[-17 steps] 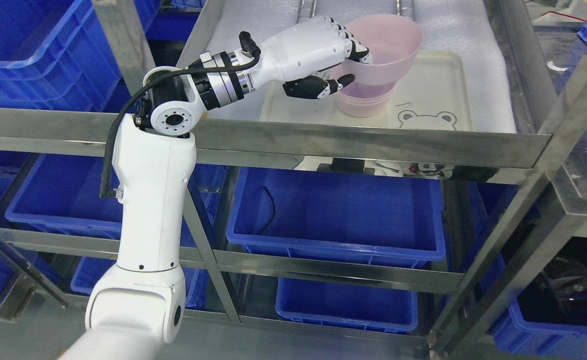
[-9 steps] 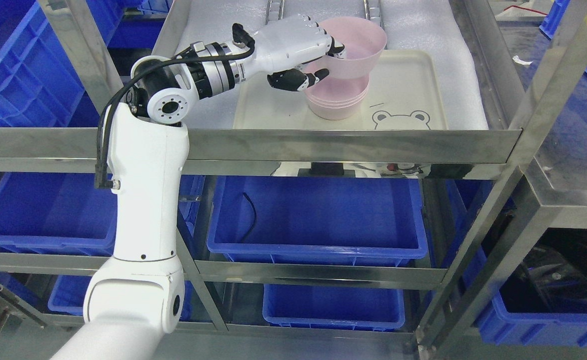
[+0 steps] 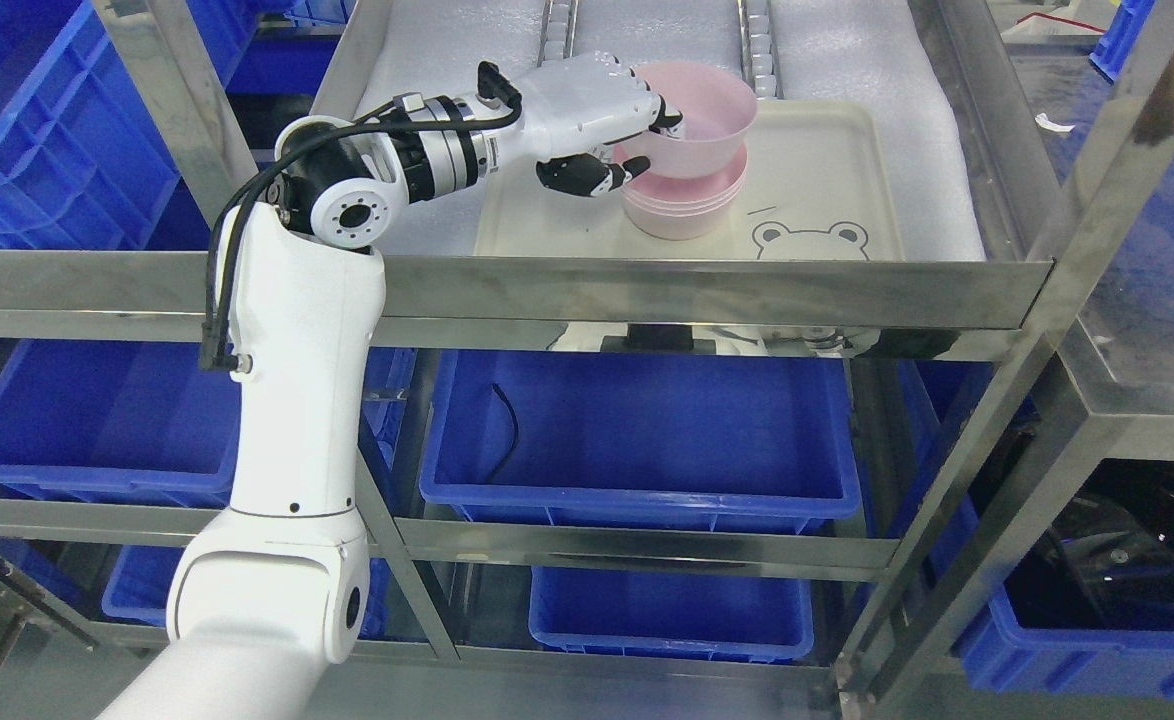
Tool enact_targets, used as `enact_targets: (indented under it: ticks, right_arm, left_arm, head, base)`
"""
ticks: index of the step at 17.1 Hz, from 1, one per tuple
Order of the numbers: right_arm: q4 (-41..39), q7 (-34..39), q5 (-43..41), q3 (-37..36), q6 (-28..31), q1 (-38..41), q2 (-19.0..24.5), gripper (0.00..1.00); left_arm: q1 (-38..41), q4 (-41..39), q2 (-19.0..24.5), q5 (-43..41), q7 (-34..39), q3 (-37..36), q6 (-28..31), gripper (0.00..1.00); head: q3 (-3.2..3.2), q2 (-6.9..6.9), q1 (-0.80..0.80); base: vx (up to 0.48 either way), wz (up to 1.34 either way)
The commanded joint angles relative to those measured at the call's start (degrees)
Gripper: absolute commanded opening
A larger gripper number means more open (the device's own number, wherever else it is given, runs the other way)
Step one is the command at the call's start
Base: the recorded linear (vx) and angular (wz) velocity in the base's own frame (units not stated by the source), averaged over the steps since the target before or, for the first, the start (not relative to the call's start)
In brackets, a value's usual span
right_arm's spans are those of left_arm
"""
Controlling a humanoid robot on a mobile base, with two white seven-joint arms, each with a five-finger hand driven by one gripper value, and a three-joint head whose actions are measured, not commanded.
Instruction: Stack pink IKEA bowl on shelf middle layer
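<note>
My left hand (image 3: 637, 140) grips the near-left rim of a pink bowl (image 3: 707, 125), fingers inside the rim and thumb under it. The bowl sits tilted slightly, lowered into a stack of pink bowls (image 3: 682, 205) that stands on a cream tray (image 3: 837, 180) with a bear drawing. The tray lies on white foam on the steel shelf level (image 3: 707, 285). The white left arm rises from the lower left and reaches over the shelf's front rail. The right arm does not show.
Steel uprights (image 3: 1097, 200) and rails frame the shelf opening. Blue plastic bins (image 3: 637, 430) fill the lower levels and the left side (image 3: 37, 90). A roller track (image 3: 757, 40) runs behind the tray. The tray's right half holds only the bear print (image 3: 812, 240).
The hand has lowered the held bowl into the stack, so it sits deeper and more level than before. The camera view also shifted between frames.
</note>
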Motion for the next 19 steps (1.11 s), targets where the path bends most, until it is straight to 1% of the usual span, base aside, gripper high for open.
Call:
enact_targets:
  ticks: [1,4,5,6,7,8,10,12,13,15,19]
  right_arm:
    - [-1.0,0.03,0.02,0.27,0.03,0.0,-1.0,1.0]
    - [-1.0,0.03,0.02,0.18,0.03,0.0,-1.0,1.0]
    - [-1.0,0.03,-0.07,0.26,0.03,0.0,-1.0,1.0]
    - [-1.0,0.03,0.02,0.27,0.03,0.0,-1.0,1.0]
    - [-1.0,0.03,-0.07,0.27,0.03,0.0,-1.0,1.0]
    - [-1.0,0.03,0.02,0.27,0.03,0.0,-1.0,1.0]
    - [-1.0,0.03,0.02,0.27,0.03,0.0,-1.0,1.0]
    - [-1.0,0.03,-0.07,0.27,0.03,0.0,-1.0,1.0]
    - [-1.0,0.03,0.02,0.27,0.03,0.0,-1.0,1.0]
    - [-1.0,0.03,0.02,0.27,0.03,0.0,-1.0,1.0]
    - [-1.0,0.03,0.02,0.27,0.03,0.0,-1.0,1.0]
  left_arm:
    - [-0.02,2.47,1.0,-0.81,0.03,-3.87,-0.28,0.04]
    - [0.24,2.47,1.0,-1.07,0.03,-3.96,-0.28,0.05]
    - [0.24,2.47,1.0,-1.07,0.03,-3.96,-0.2,0.07]
    - [0.24,2.47,1.0,-1.07,0.03,-3.87,-0.2,0.16]
    - [0.24,2.47,1.0,-1.07,0.03,-3.7,-0.2,0.36]
    - [0.24,2.47,1.0,-1.07,0.03,-3.52,-0.2,0.52]
    - [-0.19,2.29,1.0,-0.64,0.03,-2.47,-0.11,0.73]
    - [-0.46,1.24,1.0,0.76,0.55,1.03,-0.19,0.88]
    - [-0.55,0.63,1.0,3.21,0.64,2.27,-0.2,0.91]
    - [-0.55,0.1,1.0,12.68,1.43,3.77,-0.28,0.93]
    - [0.07,-1.48,1.0,29.37,5.9,3.34,-0.11,0.95]
  head:
    - [0.0,0.0,0.0]
    - [0.0,0.0,0.0]
    - [0.0,0.0,0.0]
    - [0.0,0.0,0.0]
    - [0.0,0.0,0.0]
    - [0.0,0.0,0.0]
    - [0.0,0.0,0.0]
    - [0.0,0.0,0.0]
    - [0.0,0.0,0.0]
    - [0.0,0.0,0.0]
    - [0.0,0.0,0.0]
  base:
    - [0.0,0.0]
    - [0.0,0.0]
    - [0.0,0.0]
    - [0.0,0.0]
    - [0.0,0.0]
    - [0.0,0.0]
    - [0.0,0.0]
    - [0.0,0.0]
    - [0.0,0.0]
    - [0.0,0.0]
    - [0.0,0.0]
